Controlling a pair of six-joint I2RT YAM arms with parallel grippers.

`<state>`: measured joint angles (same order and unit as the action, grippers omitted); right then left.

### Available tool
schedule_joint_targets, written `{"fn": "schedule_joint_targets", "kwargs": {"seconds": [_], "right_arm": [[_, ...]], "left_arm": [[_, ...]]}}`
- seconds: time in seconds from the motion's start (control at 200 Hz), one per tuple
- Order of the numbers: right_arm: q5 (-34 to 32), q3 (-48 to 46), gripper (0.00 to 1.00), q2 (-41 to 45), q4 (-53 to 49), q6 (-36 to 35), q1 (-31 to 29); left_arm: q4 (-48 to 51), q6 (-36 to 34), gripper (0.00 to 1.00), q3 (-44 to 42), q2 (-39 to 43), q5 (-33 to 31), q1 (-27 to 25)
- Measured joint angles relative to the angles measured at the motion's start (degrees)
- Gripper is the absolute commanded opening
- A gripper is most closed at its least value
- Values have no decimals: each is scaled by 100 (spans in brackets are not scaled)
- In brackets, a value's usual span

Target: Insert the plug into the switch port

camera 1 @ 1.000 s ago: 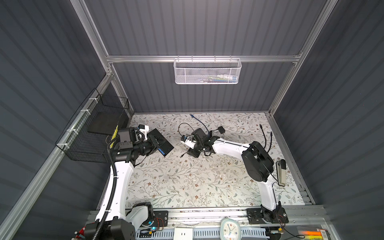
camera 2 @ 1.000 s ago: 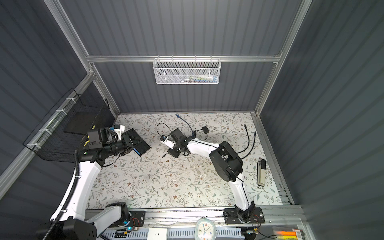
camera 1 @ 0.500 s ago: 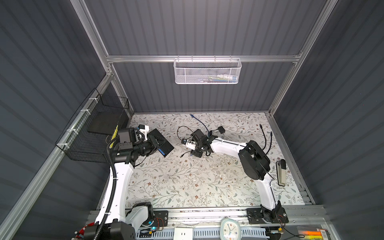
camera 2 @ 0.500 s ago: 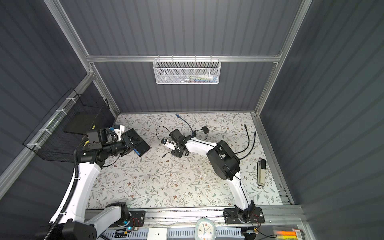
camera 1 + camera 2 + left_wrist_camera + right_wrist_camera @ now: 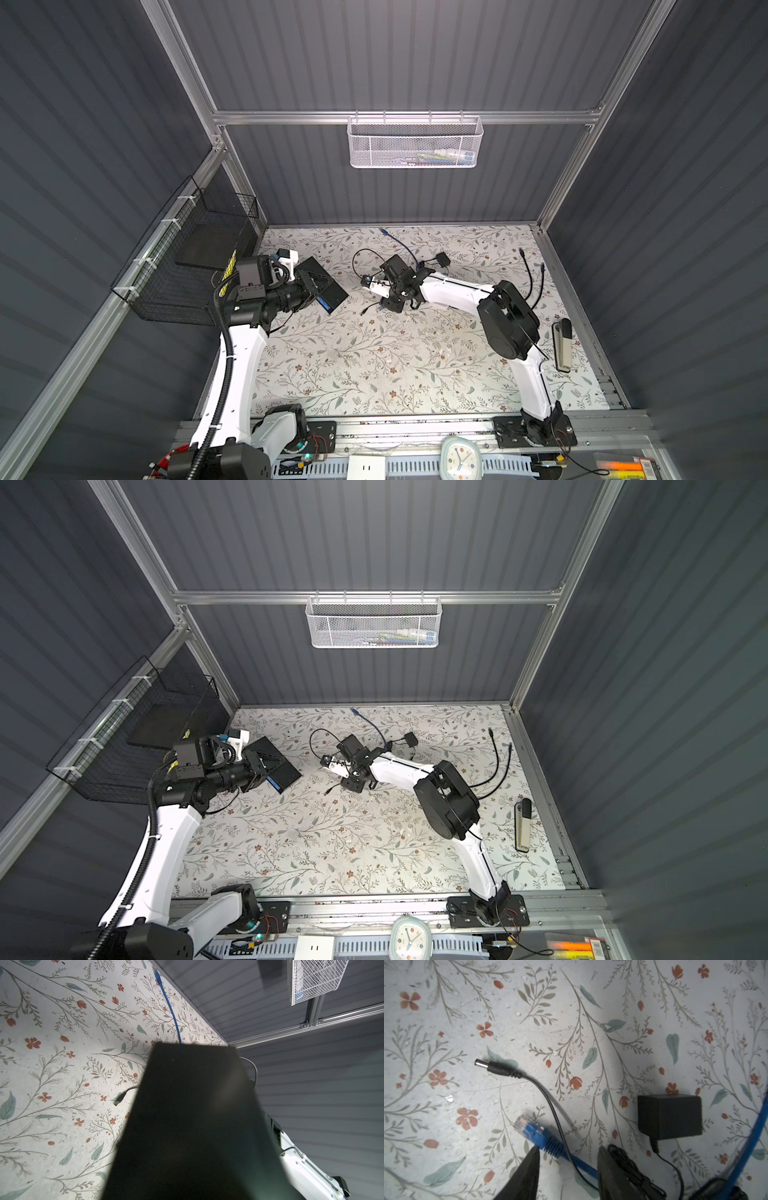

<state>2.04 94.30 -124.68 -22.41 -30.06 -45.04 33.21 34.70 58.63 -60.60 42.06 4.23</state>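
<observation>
Edging leftward | right tool [image 5: 569,1150] open over plug [image 5: 529,1128] | switch [image 5: 328,286] stays held

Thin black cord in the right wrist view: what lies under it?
The blue network cable passes under the thin black cord, just behind the cable's blue plug. Elsewhere only the flowered table shows beneath. The right hand hides where both run on.

Right of the network switch [image 5: 322,286], the barrel plug [image 5: 365,311] and Ethernet plug [image 5: 529,1126] lie close together on the table [image 5: 374,365]; the power adapter [image 5: 442,259] sits farther right, behind them.
</observation>
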Motion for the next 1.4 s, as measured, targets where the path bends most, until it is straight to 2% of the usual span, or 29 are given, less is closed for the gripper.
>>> {"fn": "schedule_joint_targets", "kwargs": {"seconds": [0.405,0.65,1.401], "right_arm": [[-114,599,43,-234,-168,-210,173],[-46,621,43,-455,-286,-212,208],[101,-46,44,-52,-136,-140,173]], "left_arm": [[-28,42,7,-24,2,2,0],[-33,42,7,-24,2,2,0],[-221,46,8,-140,2,22,0]]}}
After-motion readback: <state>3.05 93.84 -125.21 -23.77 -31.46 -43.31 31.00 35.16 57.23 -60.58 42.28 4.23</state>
